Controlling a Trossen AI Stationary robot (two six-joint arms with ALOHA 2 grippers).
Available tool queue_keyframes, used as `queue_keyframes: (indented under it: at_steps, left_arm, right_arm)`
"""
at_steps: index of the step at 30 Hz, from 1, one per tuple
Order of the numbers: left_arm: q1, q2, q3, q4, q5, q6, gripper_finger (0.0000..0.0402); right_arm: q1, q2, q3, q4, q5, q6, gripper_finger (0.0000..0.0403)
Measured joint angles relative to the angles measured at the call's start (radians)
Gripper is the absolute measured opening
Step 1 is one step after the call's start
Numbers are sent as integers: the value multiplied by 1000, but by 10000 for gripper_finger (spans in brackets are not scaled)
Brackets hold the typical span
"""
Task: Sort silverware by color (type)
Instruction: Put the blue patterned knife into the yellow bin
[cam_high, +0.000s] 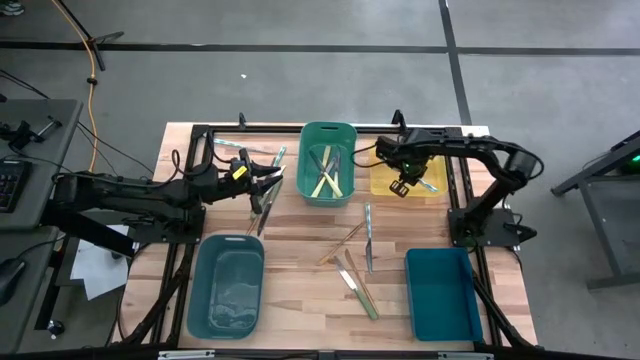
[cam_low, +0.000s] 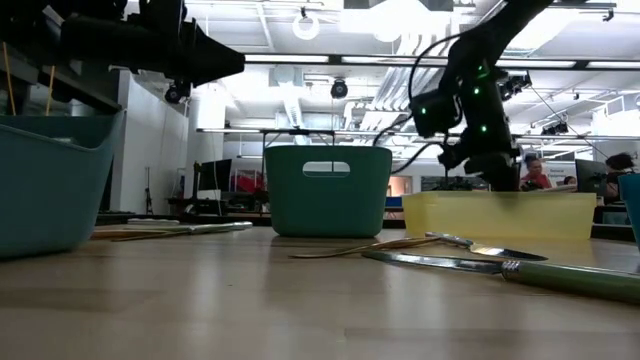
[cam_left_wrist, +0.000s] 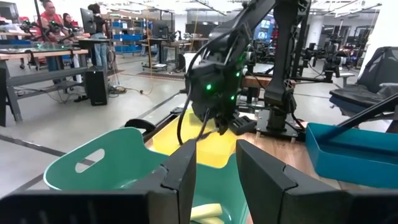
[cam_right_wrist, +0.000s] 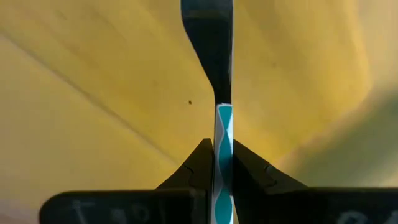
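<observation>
Teal-handled knife (cam_right_wrist: 224, 134) pinched roughly flat in the right end effector (cam_high: 404, 186) over the yellow bin (cam_high: 382, 181) near the bench's far-right edge — a thin grip, so it may twist or fall outside. Left end effector (cam_high: 268, 180) hangs parted, empty, beside the green bin (cam_high: 327, 131).

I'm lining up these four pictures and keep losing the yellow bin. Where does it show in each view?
High view: the yellow bin sits at the table's far right, under the right gripper.
Low view: right of centre, low and wide.
Left wrist view: mid-picture, behind the green bin, yellow floor showing.
Right wrist view: fills the background.
Shared landmark: the green bin beside it, except in the right wrist view.
</observation>
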Motion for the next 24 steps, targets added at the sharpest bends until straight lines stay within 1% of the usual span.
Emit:
queue_keyframes:
  at_steps: [6, 12, 17, 19, 21, 24]
  left_arm:
    - [0, 0, 0, 0, 0, 0, 108]
    - [0, 0, 0, 0, 0, 0, 108]
    - [0, 0, 0, 0, 0, 0, 108]
    - [0, 0, 0, 0, 0, 0, 108]
    - [0, 0, 0, 0, 0, 1, 108]
    - [0, 0, 0, 0, 0, 23, 108]
  right_arm:
    - [-15, 53, 0, 50, -1, 1, 30]
    - [-17, 57, 0, 91, -1, -6, 75]
    - [-17, 56, 0, 92, 0, -8, 95]
    - [-17, 46, 0, 79, 9, -24, 98]
    - [-17, 23, 0, 59, 42, -25, 99]
    - [-16, -42, 0, 30, 90, -15, 100]
